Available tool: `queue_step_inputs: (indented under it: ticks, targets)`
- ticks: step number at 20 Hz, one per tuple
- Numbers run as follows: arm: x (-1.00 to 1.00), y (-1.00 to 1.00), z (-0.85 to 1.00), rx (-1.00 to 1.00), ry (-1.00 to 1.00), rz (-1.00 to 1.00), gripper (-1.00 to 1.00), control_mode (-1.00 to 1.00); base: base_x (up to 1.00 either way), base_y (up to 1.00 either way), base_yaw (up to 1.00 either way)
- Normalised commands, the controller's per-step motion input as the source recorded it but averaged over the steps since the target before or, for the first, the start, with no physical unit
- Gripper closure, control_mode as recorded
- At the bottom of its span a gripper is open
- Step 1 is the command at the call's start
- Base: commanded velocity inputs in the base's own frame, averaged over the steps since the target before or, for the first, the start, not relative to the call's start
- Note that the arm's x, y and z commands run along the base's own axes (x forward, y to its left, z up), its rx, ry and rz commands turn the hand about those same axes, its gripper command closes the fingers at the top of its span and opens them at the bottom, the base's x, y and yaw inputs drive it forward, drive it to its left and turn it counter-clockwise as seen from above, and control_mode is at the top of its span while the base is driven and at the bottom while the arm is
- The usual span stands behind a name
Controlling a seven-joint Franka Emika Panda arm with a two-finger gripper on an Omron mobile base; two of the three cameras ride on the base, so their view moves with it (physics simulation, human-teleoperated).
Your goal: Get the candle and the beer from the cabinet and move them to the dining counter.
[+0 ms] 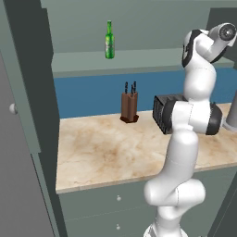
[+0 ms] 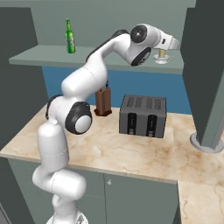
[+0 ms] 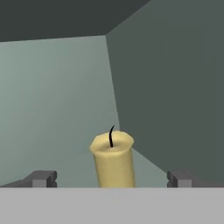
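Note:
The candle (image 3: pixel 113 159), pale yellow with a black wick, stands upright in the cabinet's right corner, centred between my open gripper's (image 3: pixel 111 179) two fingertips (image 3: pixel 43 178), with a gap on each side. From the right base view the candle (image 2: pixel 162 54) sits in its small dish on the cabinet shelf (image 2: pixel 43 57), and my gripper (image 2: pixel 174 44) reaches it from the left. The green beer (image 2: pixel 69 37) stands far left on the same shelf. It also shows in the left base view, beer (image 1: pixel 109 40). The dining counter is out of view.
Below the shelf, a marble worktop (image 2: pixel 144 153) carries a brown knife block (image 2: pixel 103 101) and a dark toaster (image 2: pixel 143 116). An open cabinet door (image 1: pixel 18 139) with a round knob hangs at the left. Another cabinet door (image 2: pixel 208 74) stands close on the right.

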Motion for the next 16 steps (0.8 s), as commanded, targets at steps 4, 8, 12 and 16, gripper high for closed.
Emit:
queue_step_inputs:
  ticks: [4,8,12,16]
  targets:
    - [0.10,0.00,0.00,0.00,0.01,0.00,-1.00,-1.00,0.00,0.00,0.00]
    - [0.05,-0.03,0.00,0.00,0.01,0.00,-1.00,-1.00,0.00,0.00,0.00]
    - [0.00,-0.03,0.00,0.00,0.00,0.00,-1.00,-1.00,0.00,0.00,0.00]
    - [0.00,-0.01,0.00,0.00,0.00,0.00,-1.00,-1.00,0.00,0.00,0.00]
